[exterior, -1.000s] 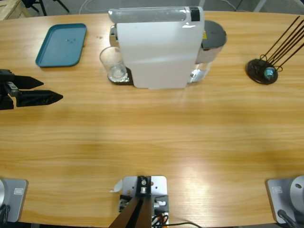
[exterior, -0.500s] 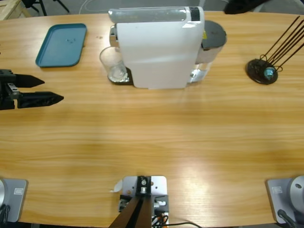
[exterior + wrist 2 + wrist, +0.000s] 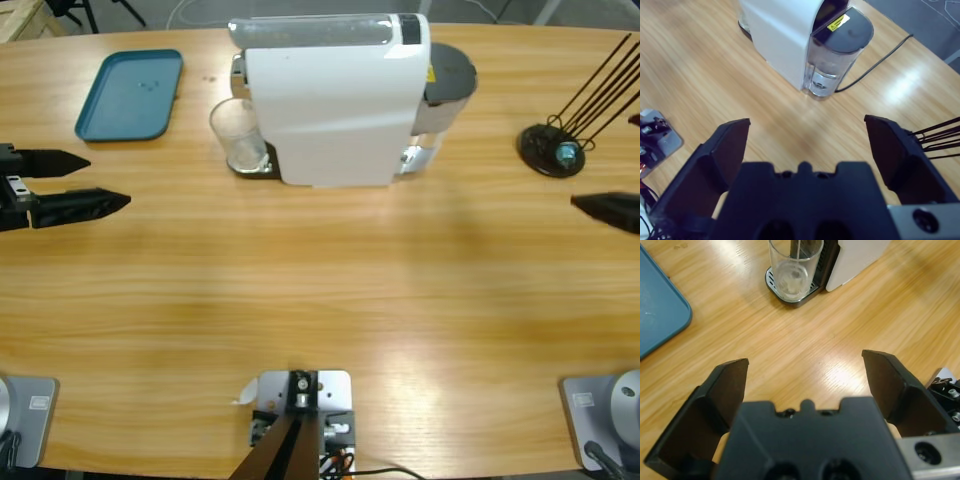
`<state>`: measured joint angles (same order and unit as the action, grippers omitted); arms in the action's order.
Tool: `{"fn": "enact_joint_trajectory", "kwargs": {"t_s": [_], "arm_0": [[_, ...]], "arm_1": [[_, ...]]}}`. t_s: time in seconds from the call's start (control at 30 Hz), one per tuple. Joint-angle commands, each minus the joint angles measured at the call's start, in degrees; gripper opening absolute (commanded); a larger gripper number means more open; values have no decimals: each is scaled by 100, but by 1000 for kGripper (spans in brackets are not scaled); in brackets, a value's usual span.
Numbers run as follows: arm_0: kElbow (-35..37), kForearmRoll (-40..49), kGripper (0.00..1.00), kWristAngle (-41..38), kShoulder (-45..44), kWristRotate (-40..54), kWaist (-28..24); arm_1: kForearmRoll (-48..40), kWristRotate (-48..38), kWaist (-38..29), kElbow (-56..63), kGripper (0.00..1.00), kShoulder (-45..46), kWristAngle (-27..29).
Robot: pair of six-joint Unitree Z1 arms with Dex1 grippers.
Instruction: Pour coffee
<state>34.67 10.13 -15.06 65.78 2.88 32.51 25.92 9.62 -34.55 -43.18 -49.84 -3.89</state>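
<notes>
The glass (image 3: 238,140) sat on the drip tray under the spout at the coffee machine (image 3: 330,98)'s nine o'clock, placed to catch coffee; the left gripper (image 3: 85,182) stood wide open and empty, facing it; the right gripper (image 3: 805,150), also spread and empty, looked at the machine's water tank (image 3: 832,50).

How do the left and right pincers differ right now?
In the high view the left pincer shows both black jaws well onto the table, while the right pincer only pokes a tip in at the opposite edge. The left pincer's wrist view faces the glass on the machine's drip tray; the right pincer's faces the coffee machine's water tank. Shared: both are open and hold nothing.
</notes>
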Motion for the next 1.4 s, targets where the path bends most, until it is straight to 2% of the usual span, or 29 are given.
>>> {"fn": "enact_joint_trajectory", "kwargs": {"t_s": [0.03, 0.17, 0.33, 1.0, 1.4], "arm_0": [[-362, -362, 995, -269, -246, 354, -43], [-484, -422, 1000, -383, -499, 769, -43], [-869, -967, 1000, -383, -803, 1066, -43], [-992, -1428, 1000, 125, -311, 841, -43], [-1060, -1566, 1000, 130, -225, 767, -43]], "arm_1": [[-681, -332, -25, 853, 1000, 471, 48], [-839, -404, -25, 992, 1000, 557, 46], [-860, -425, -25, 1039, 1000, 615, 55], [-957, -496, -25, 1145, 1000, 508, 90], [-976, -496, -25, 1155, 1000, 543, 99]]}}
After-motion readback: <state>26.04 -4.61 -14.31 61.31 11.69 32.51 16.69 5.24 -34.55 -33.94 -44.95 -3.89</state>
